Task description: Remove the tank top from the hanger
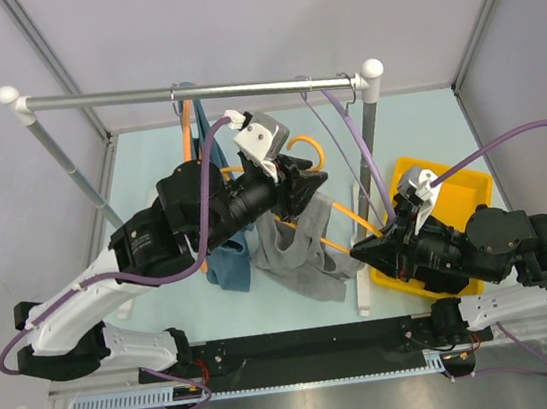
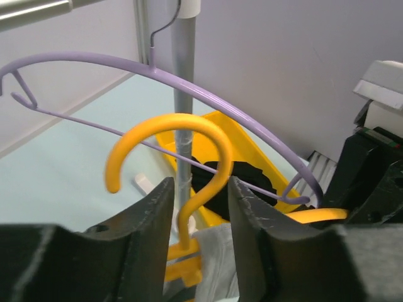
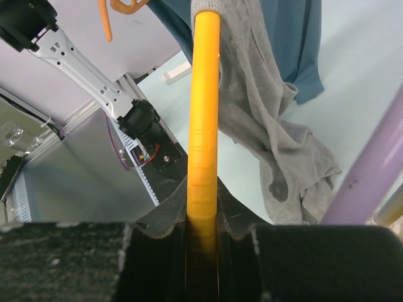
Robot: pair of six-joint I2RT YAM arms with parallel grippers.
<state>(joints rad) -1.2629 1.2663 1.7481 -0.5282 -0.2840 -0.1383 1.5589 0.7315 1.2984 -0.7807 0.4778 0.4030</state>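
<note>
Above the table, the right gripper pinches the hanger arm, tank top bunched toward the left gripper, seemingly half-open.

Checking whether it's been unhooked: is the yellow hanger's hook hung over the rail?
No: the yellow hanger's hook stands free in the air above the left gripper, clear of the rail at upper left.
</note>
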